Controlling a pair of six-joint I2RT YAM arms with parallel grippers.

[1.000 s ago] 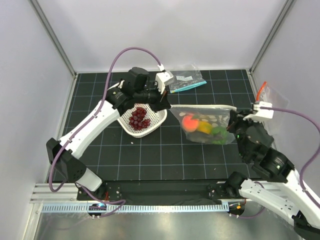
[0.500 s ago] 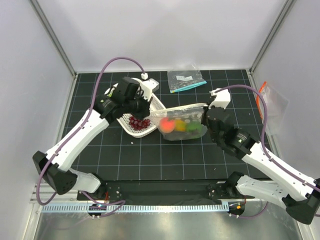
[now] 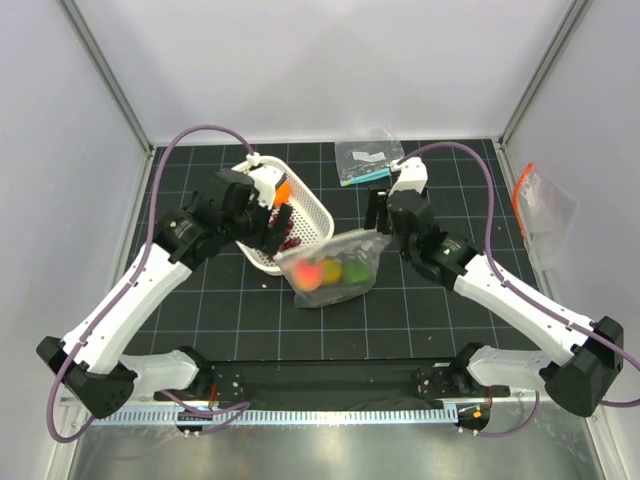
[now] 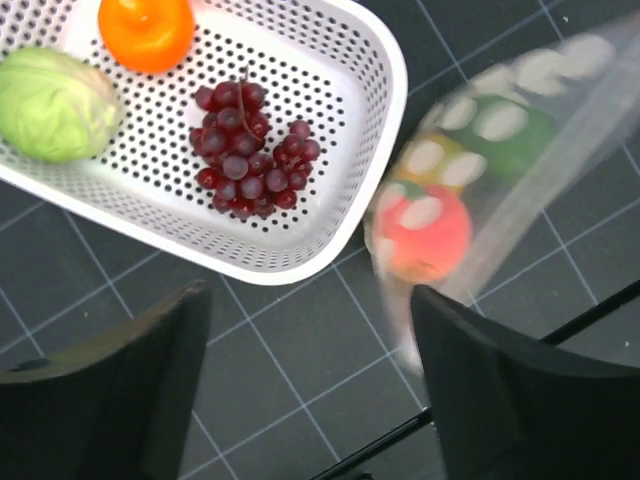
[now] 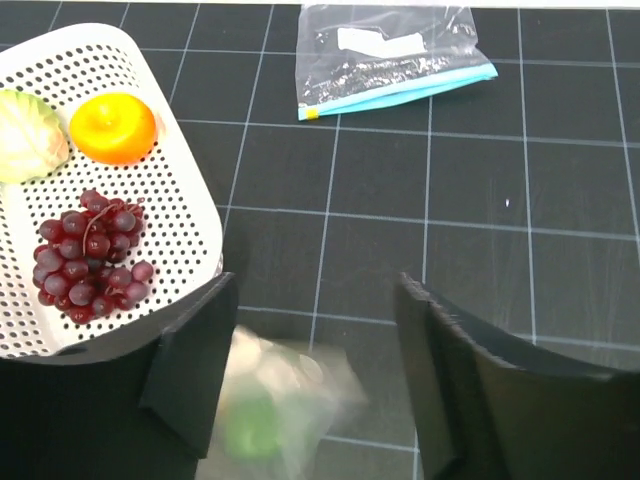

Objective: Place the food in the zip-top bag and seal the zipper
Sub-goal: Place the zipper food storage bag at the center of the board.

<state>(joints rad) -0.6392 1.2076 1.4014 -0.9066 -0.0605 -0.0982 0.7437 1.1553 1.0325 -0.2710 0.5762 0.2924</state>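
Black gridded table point(image 3: 420, 310), white walls. Centre: zip-top bag point(image 3: 345, 250) slumped just right of white basket point(image 3: 318, 208), long axis left-right, coloured food pieces point(image 3: 335, 270) inside. In basket: grapes point(image 4: 245, 150), orange point(image 4: 146, 30), pale green piece point(image 4: 50, 105). State: left tool point(image 4: 305, 300) spread wide, empty, above basket's near rim, so nearer arm for grapes. Likewise right tool point(image 5: 315, 288) spread, empty, over bag's far edge.

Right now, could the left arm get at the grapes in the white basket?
Probably yes: the left tool hangs open right by the basket, and the grapes lie uncovered with nothing over them.
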